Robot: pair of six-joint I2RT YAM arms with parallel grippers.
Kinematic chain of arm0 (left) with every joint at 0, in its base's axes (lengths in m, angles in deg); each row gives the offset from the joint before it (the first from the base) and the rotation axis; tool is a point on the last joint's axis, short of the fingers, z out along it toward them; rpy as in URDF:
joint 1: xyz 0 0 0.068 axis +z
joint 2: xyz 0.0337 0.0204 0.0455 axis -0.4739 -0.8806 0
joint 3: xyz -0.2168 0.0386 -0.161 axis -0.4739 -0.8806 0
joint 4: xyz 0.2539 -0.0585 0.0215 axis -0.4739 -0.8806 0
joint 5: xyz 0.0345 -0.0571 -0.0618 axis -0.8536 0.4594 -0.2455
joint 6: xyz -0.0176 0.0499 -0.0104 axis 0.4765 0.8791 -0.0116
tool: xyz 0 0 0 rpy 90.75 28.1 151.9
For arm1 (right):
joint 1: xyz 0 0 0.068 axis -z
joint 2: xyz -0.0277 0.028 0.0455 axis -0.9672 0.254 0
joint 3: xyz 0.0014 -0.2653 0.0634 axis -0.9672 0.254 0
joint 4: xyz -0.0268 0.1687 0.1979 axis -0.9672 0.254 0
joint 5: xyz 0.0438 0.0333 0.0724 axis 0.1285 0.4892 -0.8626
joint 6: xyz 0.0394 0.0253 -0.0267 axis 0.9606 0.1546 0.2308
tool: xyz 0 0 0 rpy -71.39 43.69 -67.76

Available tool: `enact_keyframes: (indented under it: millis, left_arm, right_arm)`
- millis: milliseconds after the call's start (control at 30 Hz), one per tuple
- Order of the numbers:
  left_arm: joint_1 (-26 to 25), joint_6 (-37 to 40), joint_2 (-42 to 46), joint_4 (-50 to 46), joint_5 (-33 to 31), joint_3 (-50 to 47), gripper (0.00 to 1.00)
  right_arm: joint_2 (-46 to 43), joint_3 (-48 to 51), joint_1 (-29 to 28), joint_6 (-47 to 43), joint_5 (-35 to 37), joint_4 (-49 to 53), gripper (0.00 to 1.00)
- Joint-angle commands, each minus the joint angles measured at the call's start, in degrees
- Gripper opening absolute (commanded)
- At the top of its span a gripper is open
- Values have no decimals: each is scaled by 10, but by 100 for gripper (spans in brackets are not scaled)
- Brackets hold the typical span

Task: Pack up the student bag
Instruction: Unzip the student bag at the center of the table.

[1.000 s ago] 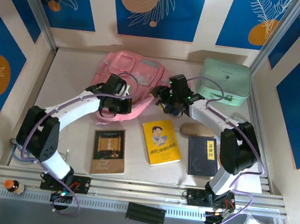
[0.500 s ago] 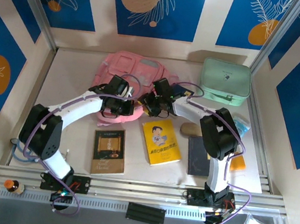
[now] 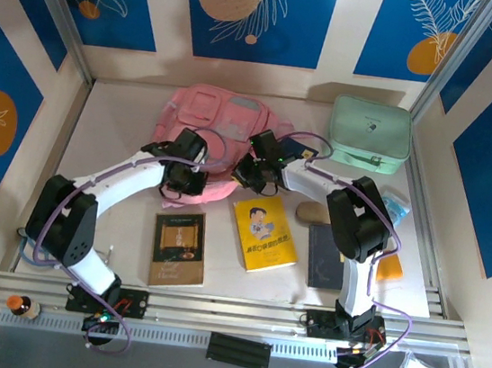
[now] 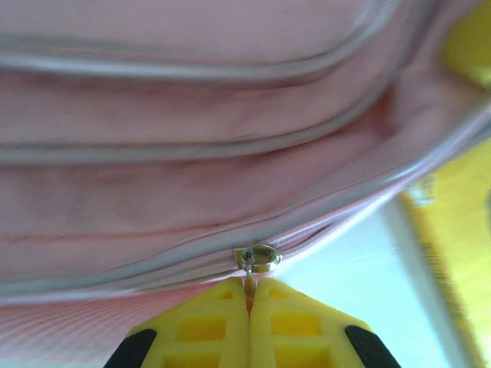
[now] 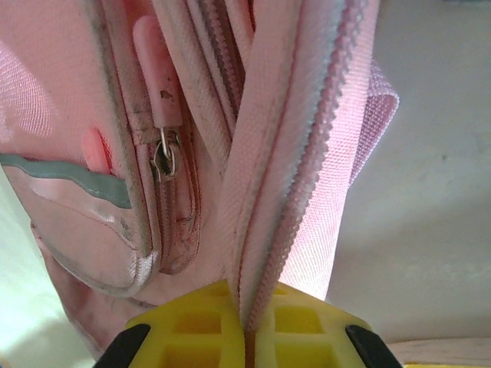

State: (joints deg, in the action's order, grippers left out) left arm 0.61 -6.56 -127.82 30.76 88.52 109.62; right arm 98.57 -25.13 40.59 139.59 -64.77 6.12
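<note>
Both jaws were clenched: my left gripper pinched the zipper pull, and my right gripper pinned an edge of the student bag, probably to brace it for unzipping.

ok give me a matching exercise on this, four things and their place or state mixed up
1 left gripper
2 right gripper
3 mint green case
4 yellow book

a far right corner of the table
b shut on the student bag's zipper pull
c between the brown book and the dark blue book
d shut on the student bag's zipper edge

Pairs: 1-b, 2-d, 3-a, 4-c
</note>
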Motion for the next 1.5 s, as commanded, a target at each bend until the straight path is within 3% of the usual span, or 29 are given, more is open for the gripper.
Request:
enact_keyframes:
  millis: [0,100,267,533,633,700,867,1000,1200,1300,1467]
  left_arm:
    - [23,22,11,-72,-118,-21,0]
    - [26,27,16,-79,-127,-24,0]
    - [-2,83,60,-50,-70,-38,0]
    - [-27,74,87,52,94,-46,0]
    - [-30,56,62,83,122,-31,0]
    - [-30,40,39,101,129,-17,0]
    - [-31,3,-22,122,148,31,0]
    - [-32,-12,-48,139,181,57,0]
    - [-39,-24,-69,163,210,67,0]
    - [-43,-28,-79,164,217,69,0]
    - [-46,-39,-81,170,225,62,0]
  right_arm:
    - [5,-34,10,-63,15,23,6]
    - [16,-55,9,-82,6,26,5]
    - [61,-119,3,-113,-57,17,5]
    - [94,-182,22,-126,-77,17,4]
    - [85,-175,45,-128,-80,21,4]
    - [75,-166,61,-127,-77,27,10]
    - [8,-99,96,-122,-60,40,44]
    - [-53,-16,98,-131,-47,28,56]
    - [-64,50,77,-71,-120,0,67]
    - [-58,49,63,-33,-123,-18,73]
    - [-23,26,43,10,-140,-57,75]
